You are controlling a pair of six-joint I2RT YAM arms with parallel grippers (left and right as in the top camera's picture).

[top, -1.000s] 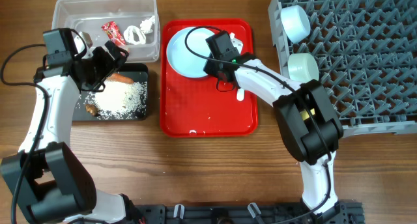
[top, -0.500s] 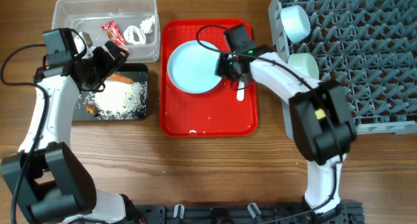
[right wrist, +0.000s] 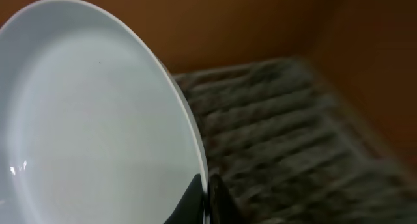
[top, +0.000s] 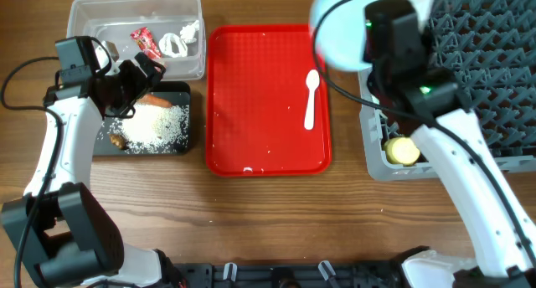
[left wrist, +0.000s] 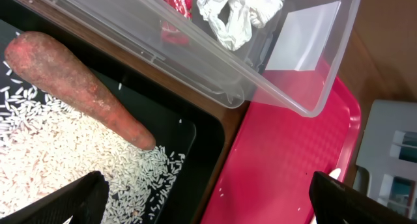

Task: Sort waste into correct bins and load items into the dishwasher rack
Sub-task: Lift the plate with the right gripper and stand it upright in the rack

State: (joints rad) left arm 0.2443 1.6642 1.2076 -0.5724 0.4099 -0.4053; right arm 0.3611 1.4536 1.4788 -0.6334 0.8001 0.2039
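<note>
Light blue plate (top: pixel 339 28) has risen off the red serving tray (top: pixel 251 137) and is now pinched by its rim in the right jaws, up by the left edge of the dishwasher rack (top: pixel 486 70).
On the bench's left, the left jaws stand wide and empty over the black tray (left wrist: pixel 199 129), which holds the carrot (left wrist: pixel 71 87), loose rice (top: pixel 159 127) and a brown lump (top: pixel 117 141). The clear tub (top: pixel 84 20) behind it holds the red-and-white wrapper (top: pixel 145 42) and white crumpled scrap (top: pixel 177 42). The white spoon (top: pixel 310 100) lies on the red tray, and the yellow cup (top: pixel 402 150) sits in the rack's near-left corner.
</note>
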